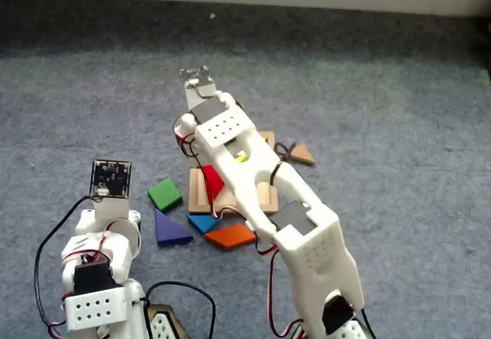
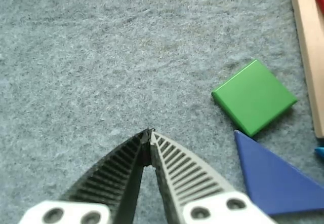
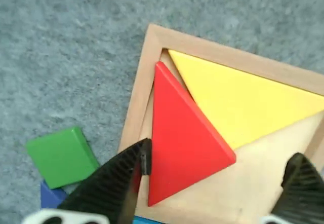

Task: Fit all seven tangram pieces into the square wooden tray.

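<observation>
Done: red triangle (image 3: 182, 138), yellow triangle (image 3: 238, 102) in tray (image 3: 136, 107).
Outstanding: green square (image 2: 253, 97), blue triangle (image 2: 276, 176), others.
Left fingers (image 2: 172, 158): pressed together.
Right fingers (image 3: 121, 173): spread.

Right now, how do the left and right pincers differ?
The left pincer is shut, tips touching; the right pincer is open wide. The left one hangs over bare carpet beside the green square; the right one straddles the red triangle lying in the wooden tray. Both are dark and ribbed, and neither holds anything.
</observation>
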